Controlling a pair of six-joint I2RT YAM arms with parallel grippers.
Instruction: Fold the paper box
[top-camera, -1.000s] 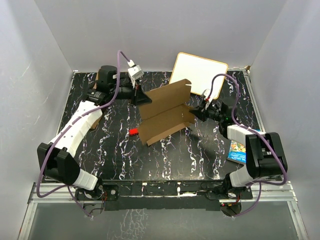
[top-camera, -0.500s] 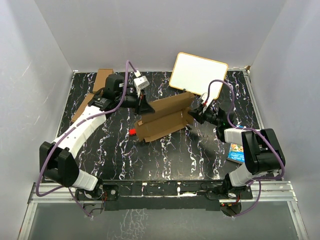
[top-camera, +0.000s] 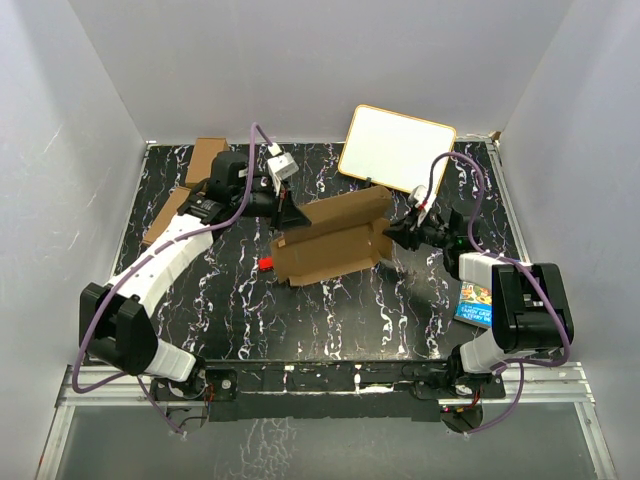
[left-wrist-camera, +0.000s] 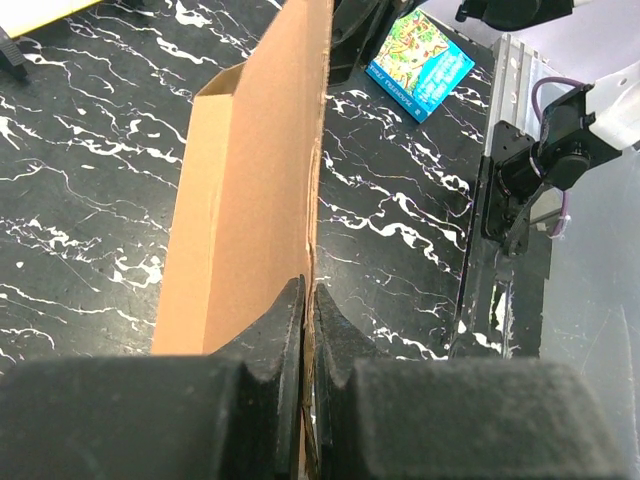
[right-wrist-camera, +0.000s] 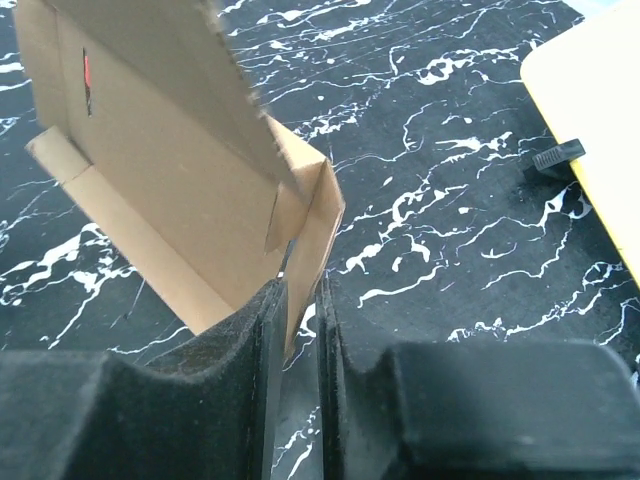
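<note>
Brown die-cut cardboard paper box (top-camera: 330, 252): partly folded, at the middle of the black white-veined desk (top-camera: 330, 320), between my arms. My left end effector (left-wrist-camera: 308, 292) pinches its upper panel's edge; my right end effector (right-wrist-camera: 298, 290) is open at its end flap.

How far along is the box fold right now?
Done: the paper box is partly formed, with a long panel raised from the base and an end flap turned in. In hand: the left tool pinches one panel edge; the right tool is open at the opposite end wall. Left: the box gapes open, so closing the panels and tucking flaps looks outstanding.
</note>
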